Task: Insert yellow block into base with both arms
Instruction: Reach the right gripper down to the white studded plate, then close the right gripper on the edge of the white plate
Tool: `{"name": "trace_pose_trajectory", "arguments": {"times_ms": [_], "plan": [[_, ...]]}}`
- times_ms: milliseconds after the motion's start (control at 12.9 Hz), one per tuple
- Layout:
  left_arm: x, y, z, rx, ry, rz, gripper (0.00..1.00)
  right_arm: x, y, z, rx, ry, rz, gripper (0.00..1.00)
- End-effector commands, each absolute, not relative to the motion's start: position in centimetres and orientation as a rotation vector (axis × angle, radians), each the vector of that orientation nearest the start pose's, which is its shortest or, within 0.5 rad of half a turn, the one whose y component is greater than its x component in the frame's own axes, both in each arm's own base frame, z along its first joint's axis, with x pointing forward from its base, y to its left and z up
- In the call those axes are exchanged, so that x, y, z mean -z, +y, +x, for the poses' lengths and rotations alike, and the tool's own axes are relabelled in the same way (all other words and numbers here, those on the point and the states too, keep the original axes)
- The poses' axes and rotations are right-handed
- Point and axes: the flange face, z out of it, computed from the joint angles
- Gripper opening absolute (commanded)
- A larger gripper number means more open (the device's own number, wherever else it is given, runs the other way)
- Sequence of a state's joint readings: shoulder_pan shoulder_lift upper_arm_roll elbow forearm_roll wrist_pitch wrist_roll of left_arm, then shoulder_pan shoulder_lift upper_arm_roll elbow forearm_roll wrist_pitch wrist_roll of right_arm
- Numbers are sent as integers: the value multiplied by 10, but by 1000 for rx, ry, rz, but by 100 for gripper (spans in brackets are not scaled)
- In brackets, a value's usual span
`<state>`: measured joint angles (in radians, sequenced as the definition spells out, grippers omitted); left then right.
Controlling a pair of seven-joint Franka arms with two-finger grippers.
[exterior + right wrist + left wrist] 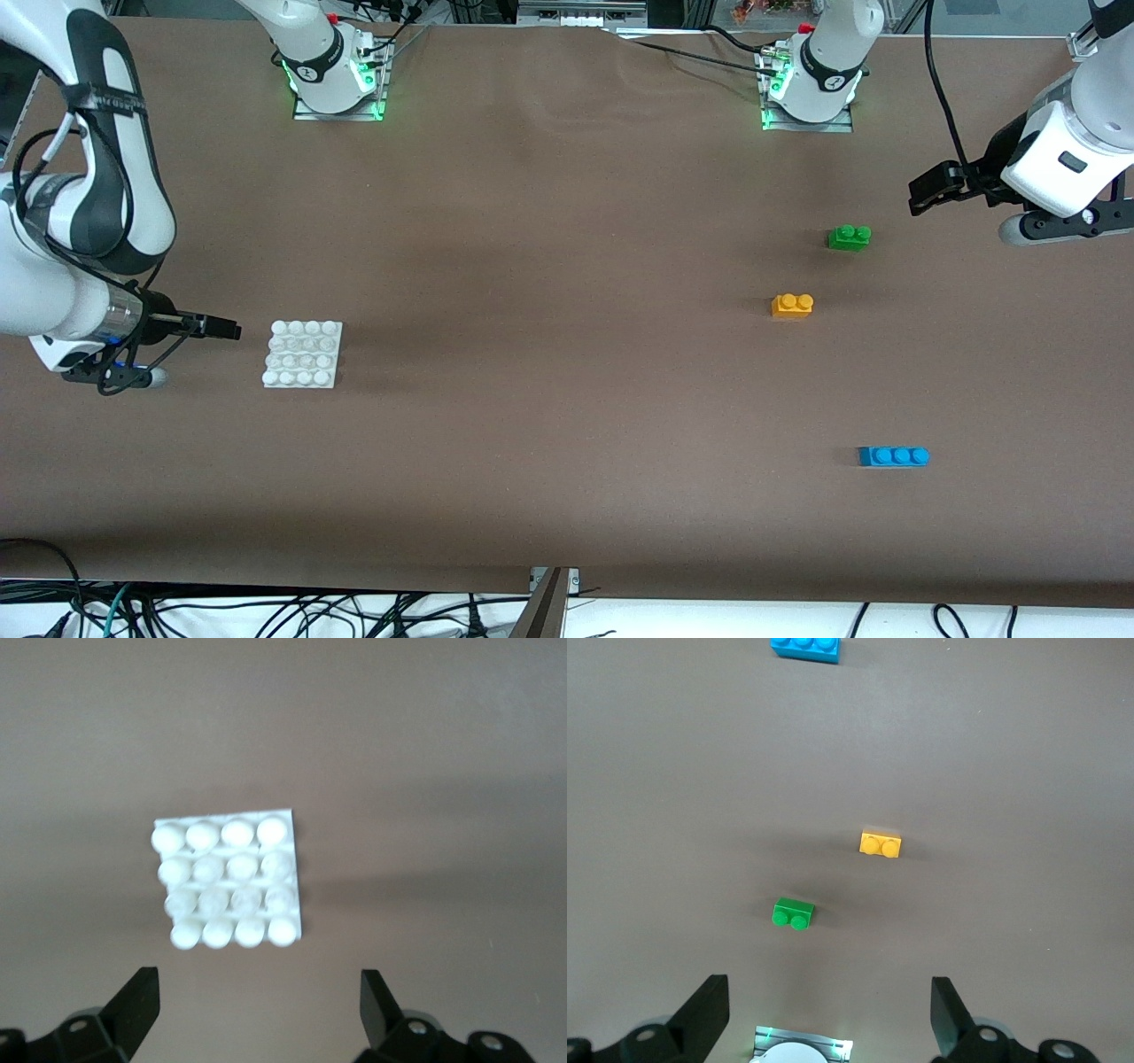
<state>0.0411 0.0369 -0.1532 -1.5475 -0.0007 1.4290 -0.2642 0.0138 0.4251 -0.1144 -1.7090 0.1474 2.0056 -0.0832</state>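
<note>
- Yellow block (pixel 792 305) on surface (pixel 567 399), between green brick (pixel 850 237) and blue brick (pixel 894 455), well apart from base (pixel 303 354).
- Left tool (pixel 926 193) released, empty, over surface beside green brick.
- Right tool (pixel 226 329) released, empty, just beside base.

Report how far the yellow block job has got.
Done: nothing yet. The yellow block lies free on the table between the green brick and the blue brick, apart from the base at the right arm's end.
In hand: nothing; the left gripper and right gripper are both open and empty, each up at its own end of the table.
Left: pick up the block, steady the base, press the block on.
</note>
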Motion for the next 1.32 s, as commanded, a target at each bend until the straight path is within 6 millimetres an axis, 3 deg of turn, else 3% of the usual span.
{"name": "trace_pose_trajectory", "arguments": {"times_ms": [0, 466, 699, 1242], "plan": [[-609, -59, 543, -236, -235, -3122, 100, -305, -53, 631, -90, 107, -2973, 100], [-610, -60, 543, -236, -232, -3122, 100, -232, -63, 618, -61, 203, -2871, 100], [-610, -60, 543, -237, -232, -3124, 100, -217, -74, 619, -55, 268, -2850, 100], [-609, -60, 543, -239, -232, -3122, 100, -186, -66, 615, -127, 332, -2802, 100]]}}
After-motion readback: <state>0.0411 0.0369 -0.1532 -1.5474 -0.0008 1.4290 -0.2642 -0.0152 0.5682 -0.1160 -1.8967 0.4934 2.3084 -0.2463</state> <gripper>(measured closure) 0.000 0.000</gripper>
